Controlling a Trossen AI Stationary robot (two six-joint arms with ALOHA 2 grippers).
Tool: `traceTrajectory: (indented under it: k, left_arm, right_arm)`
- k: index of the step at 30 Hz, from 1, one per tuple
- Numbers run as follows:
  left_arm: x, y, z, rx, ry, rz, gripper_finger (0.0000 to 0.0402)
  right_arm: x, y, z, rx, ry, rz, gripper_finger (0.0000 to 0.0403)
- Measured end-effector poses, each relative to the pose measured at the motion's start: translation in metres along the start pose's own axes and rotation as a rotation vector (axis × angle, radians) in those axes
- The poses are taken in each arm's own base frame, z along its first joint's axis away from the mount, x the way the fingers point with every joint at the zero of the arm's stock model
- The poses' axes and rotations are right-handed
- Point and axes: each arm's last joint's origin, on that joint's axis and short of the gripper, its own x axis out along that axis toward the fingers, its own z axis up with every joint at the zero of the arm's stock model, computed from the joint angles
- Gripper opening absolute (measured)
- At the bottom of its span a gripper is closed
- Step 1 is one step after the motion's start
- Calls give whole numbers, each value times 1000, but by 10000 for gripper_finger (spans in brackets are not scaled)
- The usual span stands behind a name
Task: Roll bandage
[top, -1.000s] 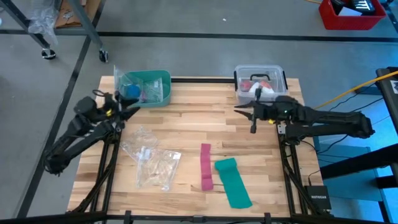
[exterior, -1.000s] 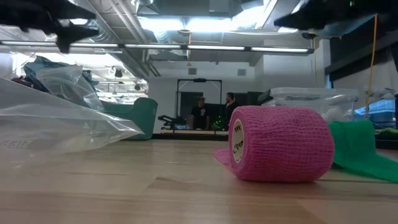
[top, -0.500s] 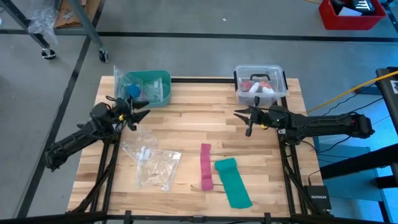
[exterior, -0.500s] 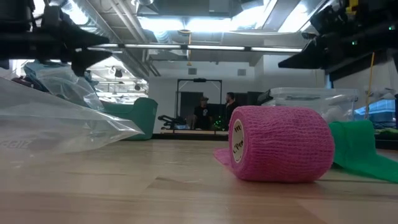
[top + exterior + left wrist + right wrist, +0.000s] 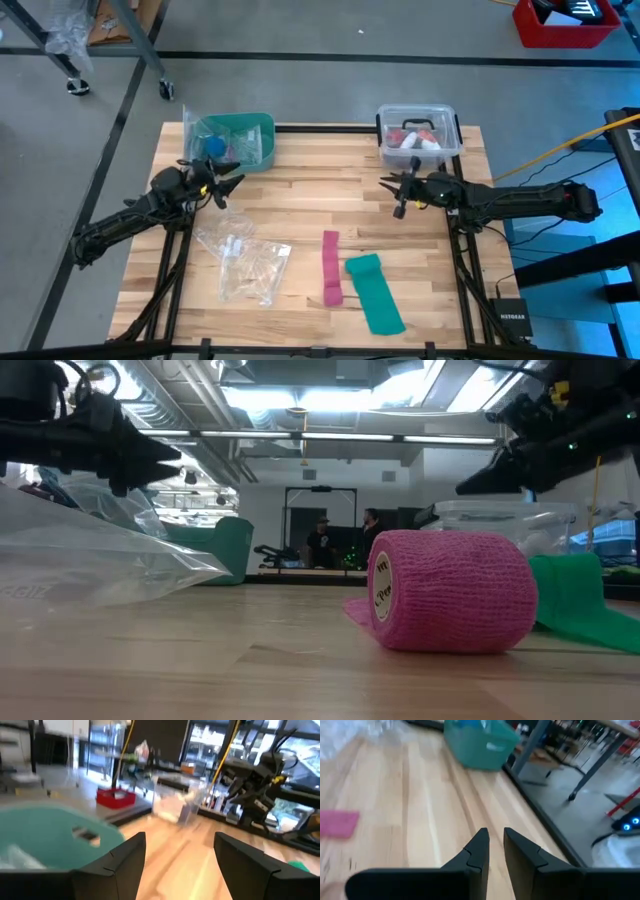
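Two tools: both mine, both hold nothing.
Left tool (image 5: 222,183): spread wide, upper left, near teal bin (image 5: 238,140).
Right tool (image 5: 398,193): almost pressed together, near clear box.

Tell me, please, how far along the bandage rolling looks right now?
Little looks done. A blue item sits in the teal bin; whether it is a bandage, and whether it is rolled, is unclear. The pink and teal-green strips on the table are bandages. Nothing is in hand: the left gripper hovers open near the bin, and the right gripper hovers empty, fingers nearly together, by the clear box. The pink strip and teal-green strip lie untouched.
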Motion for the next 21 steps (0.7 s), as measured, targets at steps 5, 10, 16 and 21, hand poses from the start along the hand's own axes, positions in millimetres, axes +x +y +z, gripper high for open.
traceTrajectory:
  k: [5,10,16,21]
  left_arm:
    - [0,0,-2,-65,21,3,225]
    - [0,0,-2,-66,22,1,225]
    - [0,0,-2,-64,23,1,225]
    - [0,0,-2,-58,24,1,225]
  right_arm:
    - [-1,3,-13,2,130,35,62]
    - [-2,8,-30,43,202,47,62]
    - [-3,18,-70,150,214,39,62]
    - [-4,20,-76,178,198,56,62]
